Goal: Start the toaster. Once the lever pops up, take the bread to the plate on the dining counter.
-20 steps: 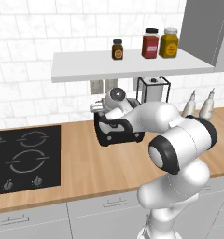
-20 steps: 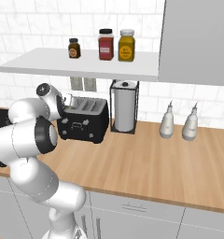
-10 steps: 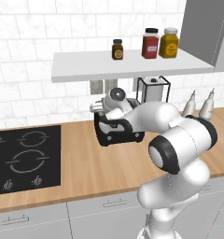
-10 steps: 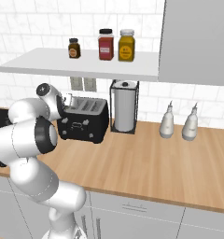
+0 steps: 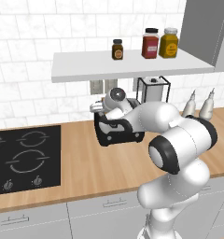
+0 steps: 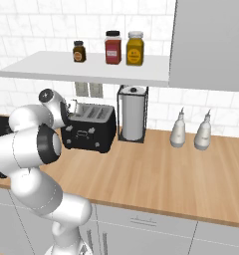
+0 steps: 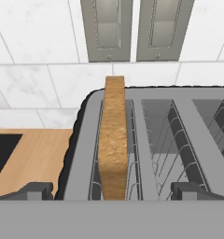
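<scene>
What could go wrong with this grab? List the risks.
1. The bread stands in the outermost slot of the toaster; the open gripper straddles it, so one finger may land on the slot rim instead of entering.
2. The slice is thin, so a hard squeeze may crush it.
3. The shelf hangs close overhead, so a straight lift might hit it.

The white arm reaches over the black toaster (image 5: 119, 133) on the wooden worktop (image 5: 86, 163), beside a black hob (image 5: 23, 158).

place: kitchen | cues: hob (image 5: 25, 158), tiled wall (image 6: 37, 30), spice-jar shelf (image 6: 86, 69), toaster (image 6: 89, 129)
</scene>
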